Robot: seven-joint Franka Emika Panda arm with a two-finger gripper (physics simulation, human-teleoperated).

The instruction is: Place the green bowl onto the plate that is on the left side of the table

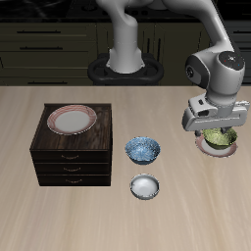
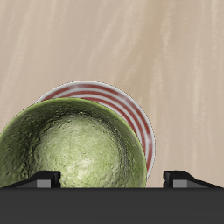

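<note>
The green bowl (image 1: 219, 139) (image 2: 70, 144), glazed a mottled yellow-green, sits over the red-striped plate (image 1: 203, 146) (image 2: 131, 101) on the right side of the table and hides most of it. The bowl sits off the plate's centre. My gripper (image 1: 218, 129) (image 2: 112, 180) is directly above the bowl and close to it. Its two dark fingertips (image 2: 48, 179) stand wide apart with the bowl's rim between them, and neither pad clearly touches it. The gripper is open.
A dark wooden drawer cabinet (image 1: 74, 159) stands on the other side of the table with a second red-rimmed plate (image 1: 72, 120) on top. A blue patterned bowl (image 1: 143, 149) and a small white bowl (image 1: 145, 185) stand beside the cabinet, nearer the table's front edge.
</note>
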